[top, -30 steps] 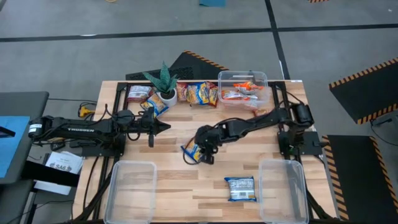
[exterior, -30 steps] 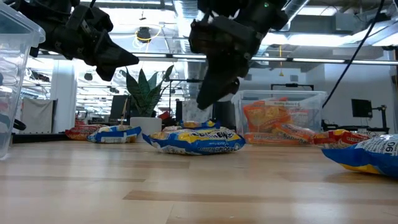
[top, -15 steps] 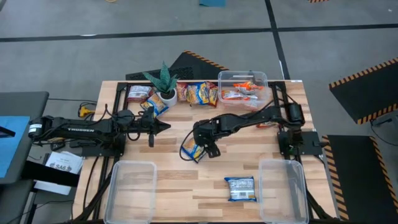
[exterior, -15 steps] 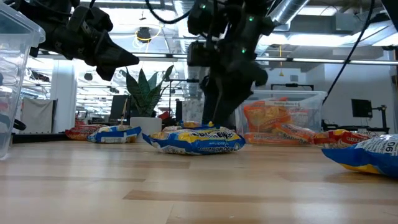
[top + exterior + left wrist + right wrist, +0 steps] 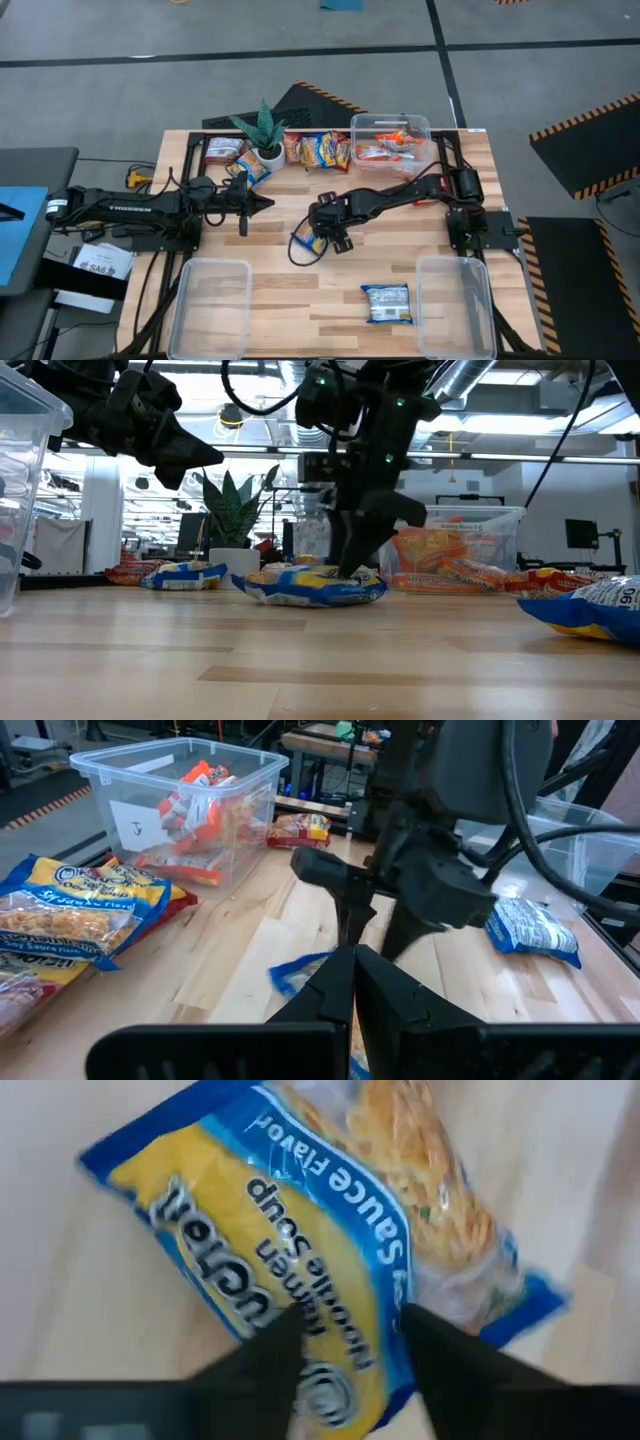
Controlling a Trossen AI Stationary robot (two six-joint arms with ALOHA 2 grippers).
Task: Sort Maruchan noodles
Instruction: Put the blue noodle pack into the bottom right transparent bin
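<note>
A blue-yellow noodle packet [image 5: 306, 240] lies flat on the wooden table's middle. My right gripper [image 5: 326, 236] points steeply down at it, its fingers apart and their tips on the packet [image 5: 300, 1250]. My left gripper [image 5: 268, 203] hangs shut and level above the table's left part, touching nothing. Another blue packet [image 5: 386, 302] lies near the front edge. More packets [image 5: 318, 150] lie in a row along the far edge. My right gripper comes at the packet from above, slanting. One fingertip [image 5: 262, 1360] stands on the packet's long edge and the other [image 5: 440, 1355] on its short end, with the yellow corner part [image 5: 350, 1370] between them. Whether the corner is pinched I cannot tell. The packet lies on the table.
A clear bin [image 5: 428, 128] holding orange packets stands at the far right. Two clear bins [image 5: 186, 300] [image 5: 488, 305] stand at the front left and front right. A green plant in a white pot [image 5: 265, 140] stands at the far edge, left of the packet row.
My right gripper has sunk toward the blue-yellow packet, shifted slightly toward the table's left and far edges, and rolled about its own axis. Its fingertips, which hung above the packet a second ago, now rest on it. The packet stays on the table.
</note>
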